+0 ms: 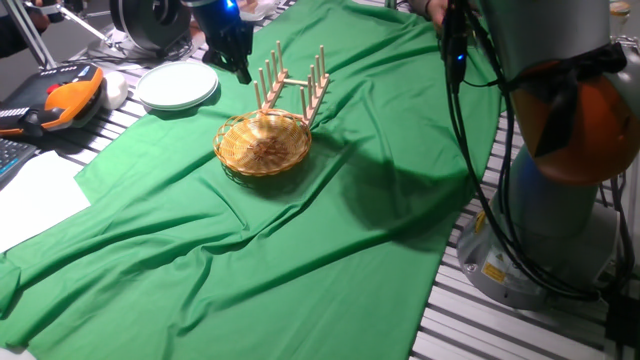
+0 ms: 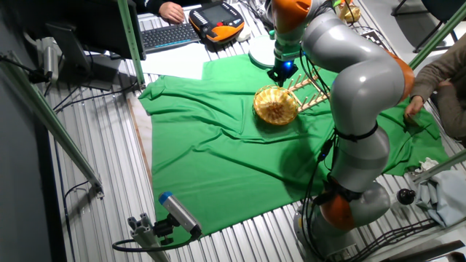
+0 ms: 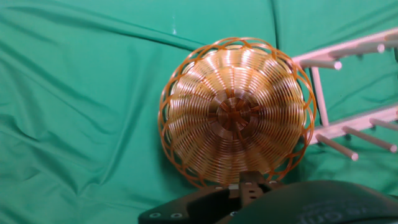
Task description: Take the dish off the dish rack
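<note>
The dish (image 1: 263, 145) is a round golden wicker bowl lying flat on the green cloth, right in front of the dish rack (image 1: 295, 80). The rack is light wood with upright pegs and holds nothing. My gripper (image 1: 240, 68) hangs above the cloth to the left of the rack and up from the dish, apart from both, shut and empty. In the other fixed view the gripper (image 2: 281, 75) is just above the dish (image 2: 276, 106) and the rack (image 2: 312, 94). The hand view looks straight down on the dish (image 3: 235, 112), with the rack's pegs (image 3: 348, 127) at the right.
Stacked white plates (image 1: 177, 85) sit left of the rack at the cloth's edge. An orange teach pendant (image 1: 65, 100) lies further left. The robot's base (image 1: 560, 200) and cables stand at the right. A keyboard (image 2: 171, 35) and a person's hand (image 2: 172, 11) are at the far side.
</note>
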`<state>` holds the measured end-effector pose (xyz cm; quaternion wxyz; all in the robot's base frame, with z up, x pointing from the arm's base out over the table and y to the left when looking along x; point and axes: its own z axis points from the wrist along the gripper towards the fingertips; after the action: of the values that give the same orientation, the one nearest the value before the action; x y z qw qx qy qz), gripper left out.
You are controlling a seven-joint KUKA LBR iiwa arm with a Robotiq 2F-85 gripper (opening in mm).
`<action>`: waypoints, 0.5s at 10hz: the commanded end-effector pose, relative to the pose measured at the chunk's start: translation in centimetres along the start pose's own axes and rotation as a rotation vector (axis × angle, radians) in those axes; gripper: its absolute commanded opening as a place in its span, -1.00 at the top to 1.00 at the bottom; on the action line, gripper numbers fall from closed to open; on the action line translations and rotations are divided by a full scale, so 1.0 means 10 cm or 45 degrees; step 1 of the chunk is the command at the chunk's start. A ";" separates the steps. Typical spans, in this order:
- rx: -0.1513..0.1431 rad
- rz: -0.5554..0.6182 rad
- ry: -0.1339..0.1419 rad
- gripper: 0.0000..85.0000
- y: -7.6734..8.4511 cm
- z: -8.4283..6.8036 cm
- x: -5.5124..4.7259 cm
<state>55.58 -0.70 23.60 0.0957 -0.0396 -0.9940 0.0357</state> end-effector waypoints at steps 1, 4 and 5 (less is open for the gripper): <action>-0.023 -0.028 -0.005 1.00 0.00 0.00 0.00; -0.034 -0.001 0.001 0.60 0.01 0.01 0.01; -0.032 -0.008 -0.019 0.60 0.01 0.01 0.01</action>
<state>55.43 -0.55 23.45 0.0865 -0.0338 -0.9955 0.0204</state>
